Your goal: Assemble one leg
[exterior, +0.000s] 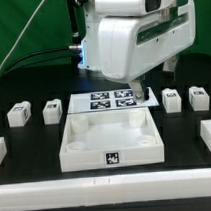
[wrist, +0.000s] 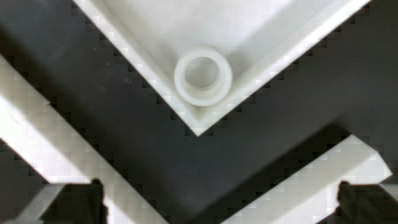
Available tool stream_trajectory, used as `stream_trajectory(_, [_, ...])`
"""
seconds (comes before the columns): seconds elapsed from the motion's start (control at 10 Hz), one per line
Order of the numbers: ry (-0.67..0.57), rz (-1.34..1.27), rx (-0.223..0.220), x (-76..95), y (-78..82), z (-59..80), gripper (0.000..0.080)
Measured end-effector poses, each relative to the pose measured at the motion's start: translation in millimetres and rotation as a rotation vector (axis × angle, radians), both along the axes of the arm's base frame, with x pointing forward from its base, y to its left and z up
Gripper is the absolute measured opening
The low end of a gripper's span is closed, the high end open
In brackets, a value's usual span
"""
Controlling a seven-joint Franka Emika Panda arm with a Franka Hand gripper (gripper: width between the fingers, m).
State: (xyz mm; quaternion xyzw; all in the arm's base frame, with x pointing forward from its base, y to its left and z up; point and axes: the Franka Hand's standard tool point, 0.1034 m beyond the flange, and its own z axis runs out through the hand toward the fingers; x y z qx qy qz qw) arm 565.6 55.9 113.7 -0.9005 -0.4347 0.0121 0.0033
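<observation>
Four small white legs with tags stand on the black table: two at the exterior view's left (exterior: 16,115) (exterior: 52,110) and two at its right (exterior: 172,100) (exterior: 199,98). The large white tray-like panel (exterior: 76,145) lies in the middle. My gripper (exterior: 139,95) hangs above the table just off the panel's near right corner, apart from the legs. In the wrist view that corner and its round hole (wrist: 203,77) lie ahead of the gripper (wrist: 217,205). Its dark fingertips (wrist: 71,205) stand wide apart with nothing between them. No leg shows in the wrist view.
The marker board (exterior: 93,98) lies just behind the panel, partly under the arm. White blocks sit at the left (exterior: 1,149) and right (exterior: 209,138) edges. A long white bar (exterior: 108,188) runs along the front.
</observation>
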Motion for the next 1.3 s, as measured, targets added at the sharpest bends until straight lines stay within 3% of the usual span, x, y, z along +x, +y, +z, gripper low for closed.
stream_trajectory(1.0, [0.001, 0.0, 0.0, -0.5, 0.0, -0.9, 0.065])
stream_trajectory(1.1, [-0.006, 0.002, 0.002, -4.4, 0.2, -4.3, 0.065])
stream_trajectory(1.3, [0.0, 0.101, 0.003, -28.0, -7.6, -13.1, 0.065])
